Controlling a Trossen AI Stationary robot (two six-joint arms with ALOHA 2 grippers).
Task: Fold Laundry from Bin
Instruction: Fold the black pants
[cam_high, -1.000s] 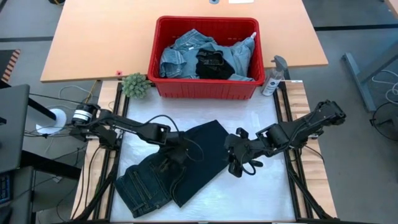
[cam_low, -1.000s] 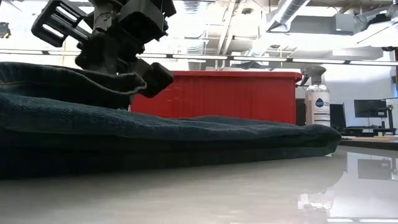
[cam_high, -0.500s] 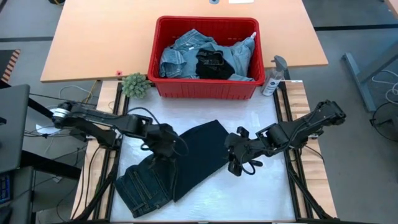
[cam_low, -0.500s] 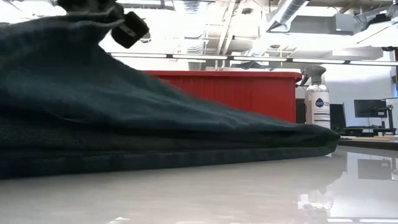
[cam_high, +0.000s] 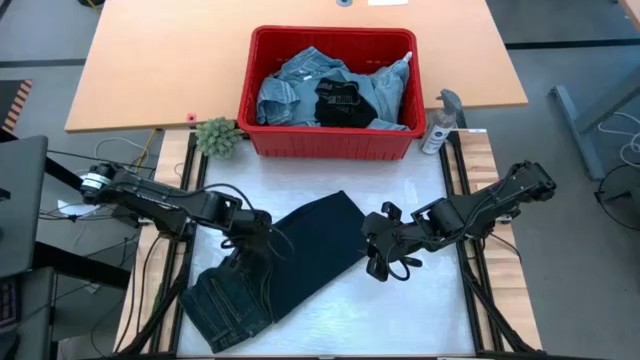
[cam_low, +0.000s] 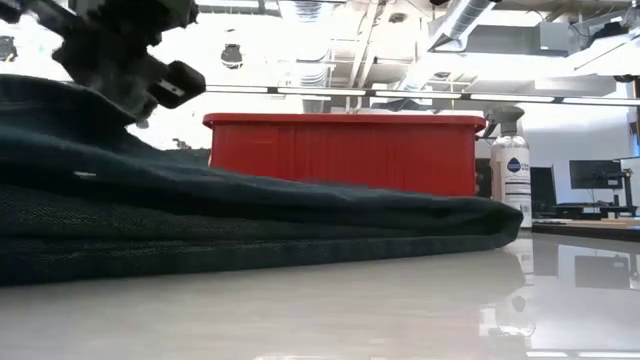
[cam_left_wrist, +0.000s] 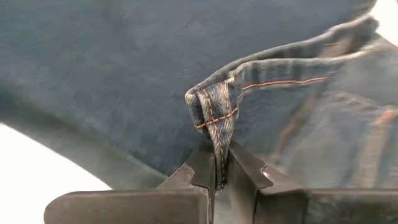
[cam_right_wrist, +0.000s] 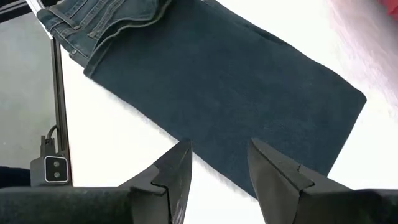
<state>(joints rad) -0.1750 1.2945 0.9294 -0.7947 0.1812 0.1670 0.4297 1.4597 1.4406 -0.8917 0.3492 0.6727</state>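
**Dark jeans pinched at a seam, bin waiting behind**

The dark jeans (cam_high: 283, 262) lie spread on the white surface (cam_high: 420, 310), one end stretched toward the right hand (cam_high: 377, 262), the waistband end bunched beneath the left hand (cam_high: 252, 232). From above, that left hand just looks parked on the cloth; its wrist camera shows more: the fingers (cam_left_wrist: 200, 174) are pressed together on an orange-stitched fold of denim that stands up between them. The right hand hovers just beside the jeans' edge, fingers (cam_right_wrist: 177, 171) apart and holding nothing. Beyond both hands sits the red bin (cam_high: 330, 145), light denim and a black garment (cam_high: 343, 104) heaped inside. Only the overhead view shows those contents; the table-level view shows only the bin's wall.
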